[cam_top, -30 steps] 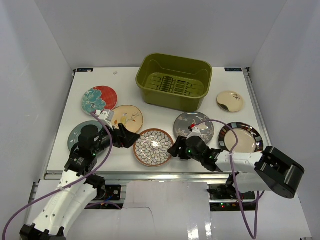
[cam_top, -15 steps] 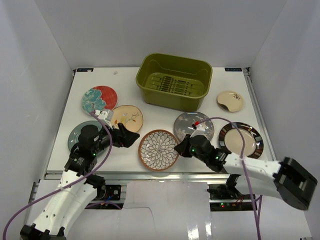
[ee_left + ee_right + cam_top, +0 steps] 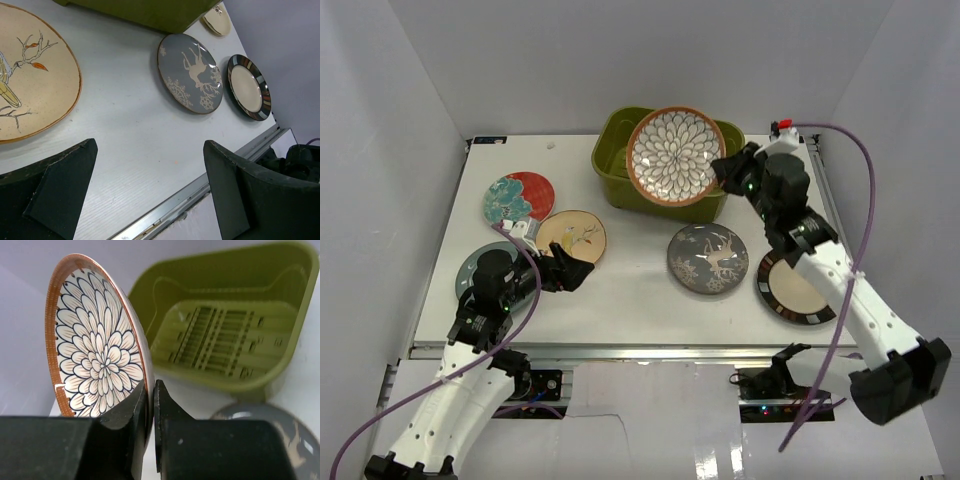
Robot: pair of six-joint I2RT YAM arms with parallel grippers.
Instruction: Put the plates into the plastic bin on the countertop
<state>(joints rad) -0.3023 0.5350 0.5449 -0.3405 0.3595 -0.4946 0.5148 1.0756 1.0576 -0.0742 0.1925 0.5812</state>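
Observation:
My right gripper (image 3: 720, 172) is shut on the rim of the white petal-patterned plate (image 3: 676, 155), which hangs on edge in the air over the olive plastic bin (image 3: 612, 172). In the right wrist view both fingers pinch the plate (image 3: 95, 355) edge, with the bin (image 3: 230, 340) behind and holding nothing. My left gripper (image 3: 575, 272) is open and well above the white countertop (image 3: 630, 295), next to the tan plate (image 3: 573, 236). The red-and-teal plate (image 3: 517, 197), grey deer plate (image 3: 708, 258) and dark-rimmed plate (image 3: 800, 288) lie flat.
A blue-grey plate (image 3: 472, 272) lies partly under my left arm. The left wrist view shows a small cream plate (image 3: 218, 19) past the bin's corner and the metal front rail (image 3: 185, 200) below the open gripper (image 3: 150, 145). White walls enclose three sides.
My right gripper shut on the petal plate at the counter's front, then carried it up and back over the bin, tipping it on edge. The left arm has stayed put.

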